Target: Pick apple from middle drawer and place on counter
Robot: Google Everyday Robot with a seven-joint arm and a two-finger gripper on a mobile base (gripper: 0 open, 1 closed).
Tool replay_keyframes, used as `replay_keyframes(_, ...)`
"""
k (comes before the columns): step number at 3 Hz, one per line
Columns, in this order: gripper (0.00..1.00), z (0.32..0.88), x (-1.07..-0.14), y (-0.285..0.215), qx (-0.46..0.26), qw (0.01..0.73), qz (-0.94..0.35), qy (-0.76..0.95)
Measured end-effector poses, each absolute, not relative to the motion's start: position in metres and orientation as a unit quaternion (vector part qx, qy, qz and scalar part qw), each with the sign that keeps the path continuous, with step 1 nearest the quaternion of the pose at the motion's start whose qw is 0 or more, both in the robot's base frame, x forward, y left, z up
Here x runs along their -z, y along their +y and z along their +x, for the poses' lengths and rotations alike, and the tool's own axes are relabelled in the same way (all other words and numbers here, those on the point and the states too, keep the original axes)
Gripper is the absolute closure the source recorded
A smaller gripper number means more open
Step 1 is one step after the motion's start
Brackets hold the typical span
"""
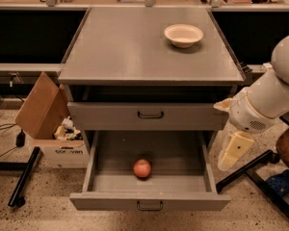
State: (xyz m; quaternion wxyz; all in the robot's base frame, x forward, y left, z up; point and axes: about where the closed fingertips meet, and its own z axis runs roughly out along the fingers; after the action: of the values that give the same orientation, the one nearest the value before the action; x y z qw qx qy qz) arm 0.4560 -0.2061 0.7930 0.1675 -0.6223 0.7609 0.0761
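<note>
The apple (142, 168), small and red with yellowish patches, lies on the grey floor of the open middle drawer (106, 184), near its centre. The drawer is pulled out towards me. The counter (135, 47) is the flat grey cabinet top above it. My gripper (231, 157), pale yellow, hangs from the white arm (267, 97) at the right, just outside the drawer's right wall. It is to the right of the apple, a little higher, and holds nothing that I can see.
An off-white bowl (183, 34) stands on the counter's back right. The upper drawer (149, 115) is closed. A cardboard box (43, 112) leans at the cabinet's left over a white carton (60, 153). A brown stool (286, 150) and black stand legs (248, 172) are at the right.
</note>
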Motion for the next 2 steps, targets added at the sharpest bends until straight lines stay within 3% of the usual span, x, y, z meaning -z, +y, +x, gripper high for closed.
replay_keyframes(2,0.00,0.474,-0.740,-0.198,-0.083,0.169,-0.610,0.770)
